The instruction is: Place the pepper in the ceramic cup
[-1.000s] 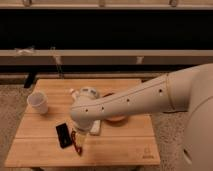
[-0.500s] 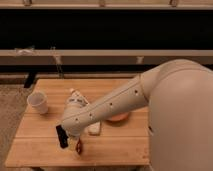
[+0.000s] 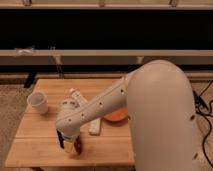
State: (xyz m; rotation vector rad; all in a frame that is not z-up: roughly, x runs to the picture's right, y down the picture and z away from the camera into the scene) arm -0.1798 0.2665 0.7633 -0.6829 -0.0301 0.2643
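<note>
My gripper [image 3: 69, 144] hangs low over the front left part of the wooden table [image 3: 35, 150], at the end of the white arm [image 3: 100, 107] that reaches in from the right. It is open, with pale fingers [image 3: 60, 140] pointing down. The pepper [image 3: 78, 145] shows as a thin dark red sliver at the gripper's right edge, on or close to the tabletop; I cannot tell whether they touch. The ceramic cup [image 3: 38, 102], small, white and upright, stands near the table's left edge, behind and to the left of the gripper.
An orange bowl [image 3: 116, 116] sits right of centre, partly hidden by the arm. A white bottle [image 3: 76, 96] lies behind the arm, and another white object [image 3: 95, 126] lies below the forearm. A dark shelf runs behind the table.
The arm has swung further across the view and now fills the right side. The gripper has moved toward the table's front edge, covering the black device and most of the pepper.
</note>
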